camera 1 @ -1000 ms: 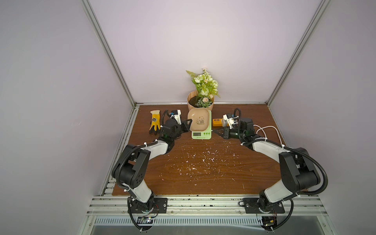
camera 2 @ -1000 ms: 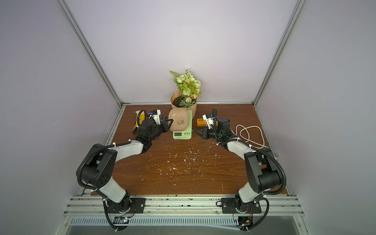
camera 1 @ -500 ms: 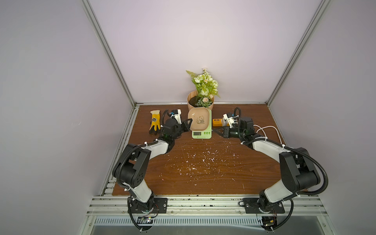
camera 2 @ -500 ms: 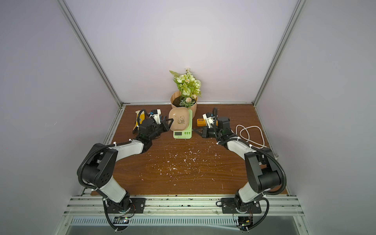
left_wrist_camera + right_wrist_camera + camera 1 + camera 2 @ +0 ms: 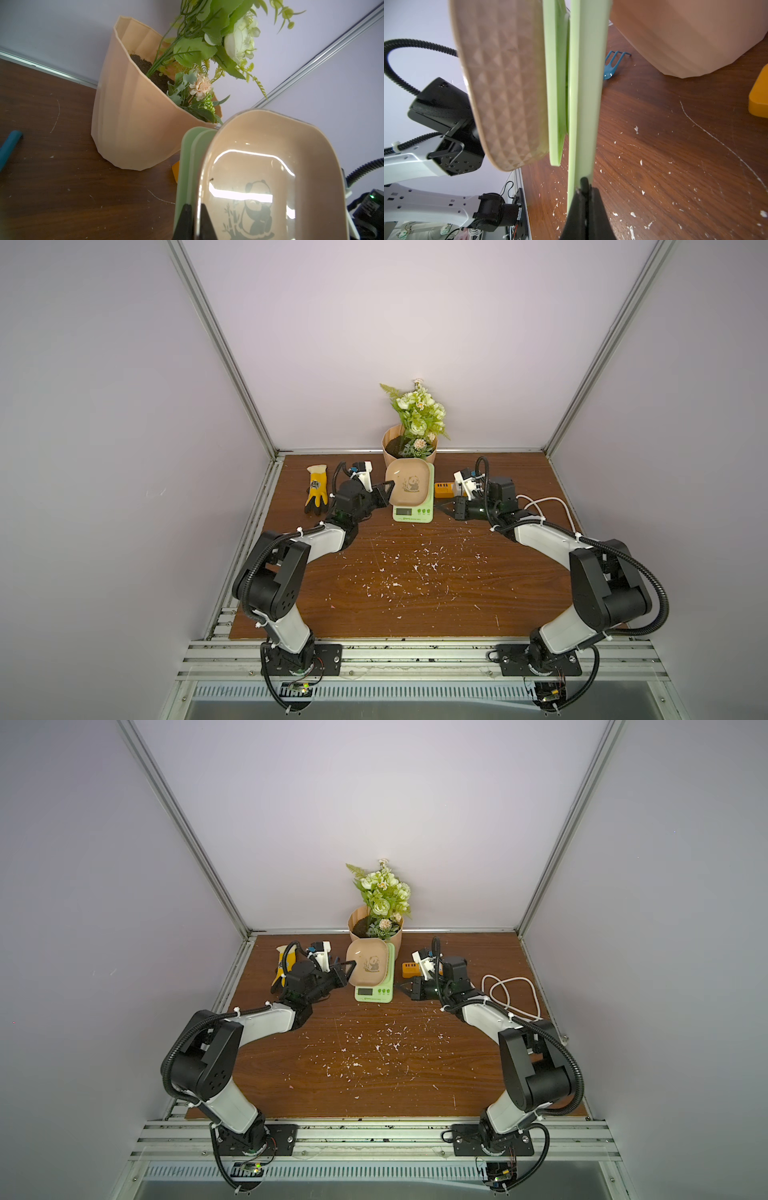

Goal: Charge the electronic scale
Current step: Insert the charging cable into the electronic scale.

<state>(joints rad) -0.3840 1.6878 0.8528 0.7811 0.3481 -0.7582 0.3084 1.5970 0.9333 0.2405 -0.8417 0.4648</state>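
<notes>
I sit in a pale lilac booth: plain walls (image 5: 415, 323) rise behind the desk (image 5: 415, 605) and on both sides of it, joined by slanting aluminium posts (image 5: 220, 348). The desk is dark brown wood grain, scattered with white flecks (image 5: 419, 558). Along its near edge runs a grey metal rail (image 5: 415, 653). The light is soft and even.

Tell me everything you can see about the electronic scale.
The electronic scale is a light-green, plastic-looking slab with a grey display and green buttons on its near edge, held up well above the wooden table before the flower pot. Its tan rounded-square tray, with a panda picture and diamond-patterned underside, overhangs the base's left side. The left gripper is shut on the tray's rim; the shut right gripper points at the base's right edge.
</notes>
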